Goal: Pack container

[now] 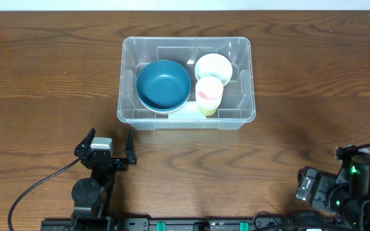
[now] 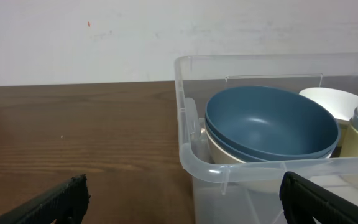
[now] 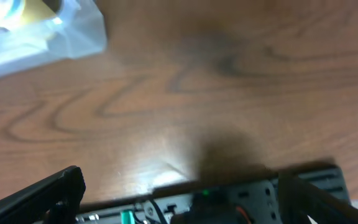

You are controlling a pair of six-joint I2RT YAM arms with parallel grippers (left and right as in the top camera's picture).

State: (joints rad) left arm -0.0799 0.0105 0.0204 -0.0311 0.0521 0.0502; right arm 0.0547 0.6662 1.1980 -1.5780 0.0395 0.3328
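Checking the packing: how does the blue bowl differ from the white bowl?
The blue bowl is dark and clearly wider; the white bowl is pale and smaller. The blue bowl fills the container's left half; the white bowl sits far right. Both stand upright inside.

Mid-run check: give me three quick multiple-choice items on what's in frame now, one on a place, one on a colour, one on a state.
1. Where is the blue bowl?
A) inside the container, on its left side
B) on the table beside it
C) in a gripper

2. What colour is the small bowl next to it?
A) red
B) white
C) black

3. How is the left gripper?
A) shut on a bowl
B) shut on the container's rim
C) open, holding nothing

Answers: 1 A, the overhead view shows it within the clear walls; 2 B, its inside is plain white; 3 C, its fingers stand wide apart with nothing between them.
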